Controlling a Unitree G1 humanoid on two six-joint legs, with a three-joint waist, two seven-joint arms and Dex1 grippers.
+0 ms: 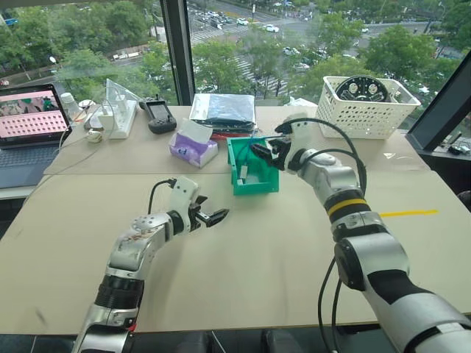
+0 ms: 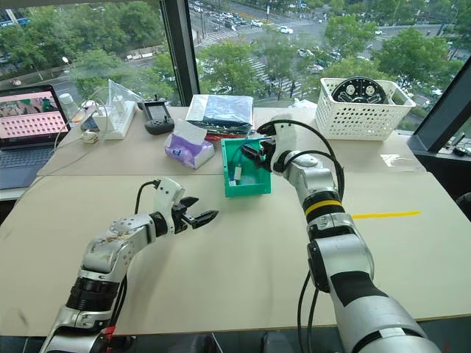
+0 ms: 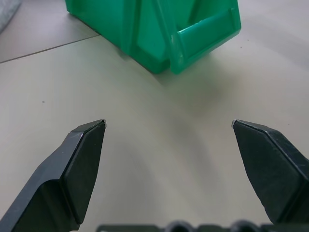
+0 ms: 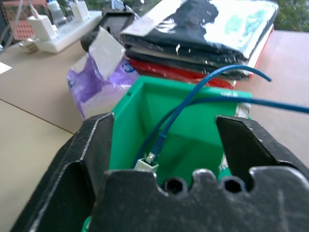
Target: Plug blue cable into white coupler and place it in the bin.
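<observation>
- Right hand (image 4: 164, 150): my fingers are spread wide and grip nothing; the hand hangs over the open top of the bin (image 1: 254, 184), which stands near the middle of the surface (image 1: 280, 250), towards its far edge.
- Blue cable (image 4: 193, 99): one end is seated in the white coupler (image 4: 146, 165), which lies inside the bin; the cable arches up over the bin's rim towards the far edge of the surface.
- Left hand (image 3: 169, 140): fingers spread, empty, poised above bare surface on the near side of the bin.
- Risk, judged: the cable loops close between my spread right fingers; if I draw back carelessly a finger could hook the loop and drag the coupler out again.
- Risk, judged: the stiff arch outside the rim could lever the light coupler up, or tip the bin.
- Count: one bin, one blue cable, one white coupler, two hands.
- Count, bystanders along the far edge: one white lattice basket (image 1: 366, 104), one purple tissue pack (image 1: 193, 148), one power strip (image 1: 121, 118), one laptop (image 1: 31, 125).
</observation>
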